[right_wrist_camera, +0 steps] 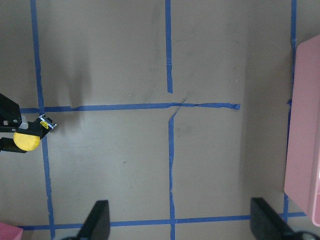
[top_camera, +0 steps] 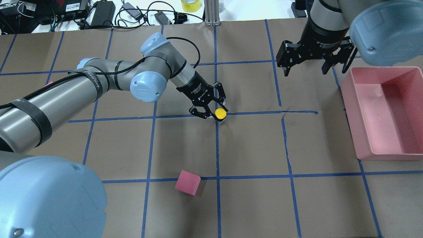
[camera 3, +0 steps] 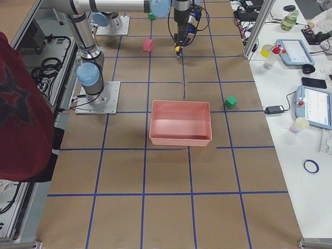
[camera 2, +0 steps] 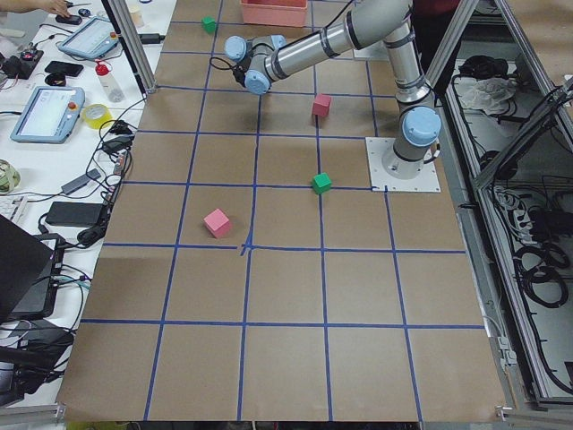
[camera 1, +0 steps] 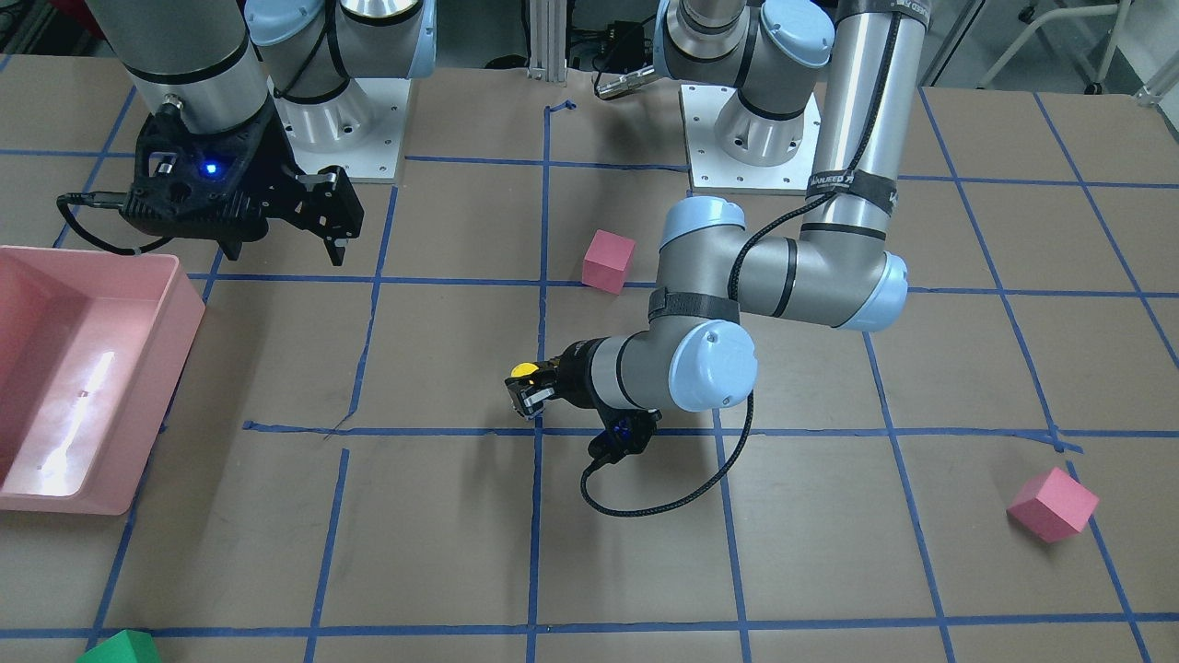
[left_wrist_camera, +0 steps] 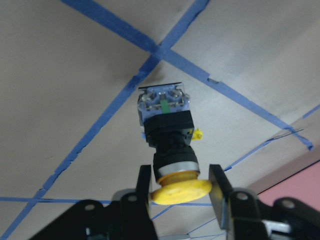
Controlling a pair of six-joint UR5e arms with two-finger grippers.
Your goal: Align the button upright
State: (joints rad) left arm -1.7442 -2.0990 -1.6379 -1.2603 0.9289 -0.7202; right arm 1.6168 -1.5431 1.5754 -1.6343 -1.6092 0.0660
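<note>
Bare surface point(top_camera: 251, 145) lies open right of and nearer than the button point(top_camera: 220, 114), whose left side the left tool point(top_camera: 215, 111) blocks. A pink cube point(top_camera: 187, 182) sits well nearer; a pink bin point(top_camera: 383, 112) stands far right.

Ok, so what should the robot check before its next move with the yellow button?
1. The button is standing up, cap on top: ok.
2. The left gripper has a finger on each side of the cap: ok.
3. The button's base is sitting flat on the table: cannot tell.
4. The right gripper is open and far off: ok.
5. The pink cube is out of the way: ok.
</note>
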